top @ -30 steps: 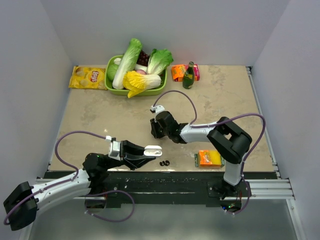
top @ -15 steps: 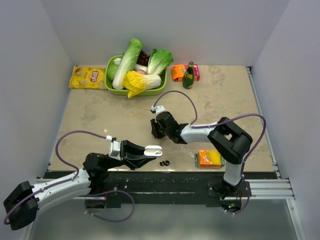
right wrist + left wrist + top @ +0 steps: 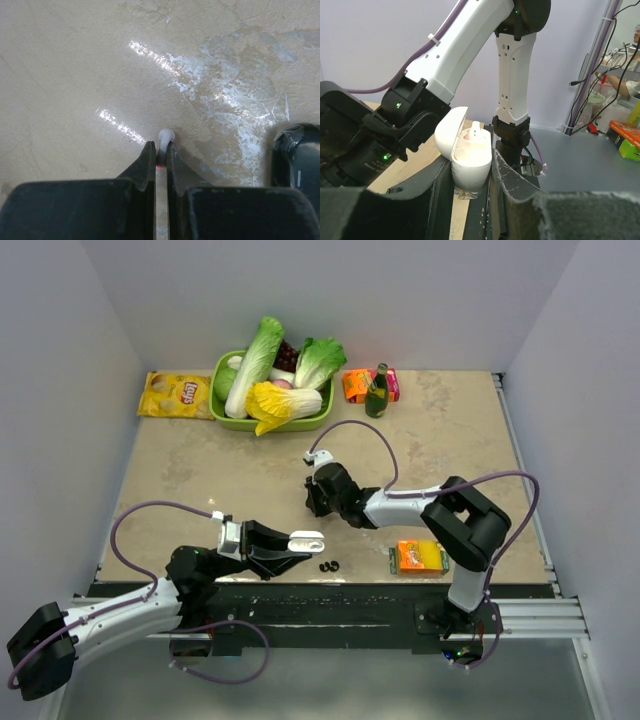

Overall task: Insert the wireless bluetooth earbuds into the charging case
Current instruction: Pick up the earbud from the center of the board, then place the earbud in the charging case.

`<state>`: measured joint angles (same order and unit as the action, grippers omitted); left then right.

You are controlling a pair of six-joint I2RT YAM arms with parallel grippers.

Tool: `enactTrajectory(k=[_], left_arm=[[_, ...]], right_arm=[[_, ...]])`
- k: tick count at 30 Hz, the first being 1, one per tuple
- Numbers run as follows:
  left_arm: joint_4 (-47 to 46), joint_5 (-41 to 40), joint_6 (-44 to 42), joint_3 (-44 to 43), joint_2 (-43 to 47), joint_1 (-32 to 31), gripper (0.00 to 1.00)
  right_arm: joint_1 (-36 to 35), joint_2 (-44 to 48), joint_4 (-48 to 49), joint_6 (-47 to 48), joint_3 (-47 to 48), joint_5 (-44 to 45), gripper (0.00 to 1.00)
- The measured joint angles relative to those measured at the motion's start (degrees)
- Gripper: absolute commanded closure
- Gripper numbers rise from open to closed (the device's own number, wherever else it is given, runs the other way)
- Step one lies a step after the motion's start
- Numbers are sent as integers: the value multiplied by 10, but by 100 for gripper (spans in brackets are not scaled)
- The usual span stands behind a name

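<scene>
My left gripper [image 3: 292,545] is shut on an open white charging case [image 3: 306,538] near the table's front edge; in the left wrist view the case [image 3: 470,159] sits between my fingers [image 3: 512,187] with its lid up and one white earbud [image 3: 475,131] standing in it. My right gripper [image 3: 160,150] is shut on a second white earbud [image 3: 165,137] right at the tabletop; from above it [image 3: 312,502] is at mid table. A black charging case [image 3: 298,160] lies to its right. Two black earbuds [image 3: 329,566] lie by the front edge.
A green basket [image 3: 222,410] of vegetables stands at the back, a yellow chip bag [image 3: 176,394] to its left, an orange box [image 3: 357,386] and a green bottle [image 3: 377,392] to its right. An orange and green box [image 3: 419,557] lies at the front right.
My right gripper has shifted slightly right and toward the front. My left arm and the white case have not moved.
</scene>
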<state>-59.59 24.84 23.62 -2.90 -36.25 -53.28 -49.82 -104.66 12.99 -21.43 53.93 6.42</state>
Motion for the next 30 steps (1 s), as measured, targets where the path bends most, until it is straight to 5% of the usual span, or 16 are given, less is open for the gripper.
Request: enactTrajectory(k=[9,17,23,30], left_arm=[[0,0,0,0,-3,0,100],[3,-13,0,0,5,0,100],[-16,-12,0,0,-52,0,100],[-27,31,-2,0,-127,0,100]], right_arm=[[0,104,-24,4,-31,6,100],[0,435,-136,55,-62,40,100],[0,571,-231,116,2,-86,100],[-40,588,-358,177,54,-241,100]])
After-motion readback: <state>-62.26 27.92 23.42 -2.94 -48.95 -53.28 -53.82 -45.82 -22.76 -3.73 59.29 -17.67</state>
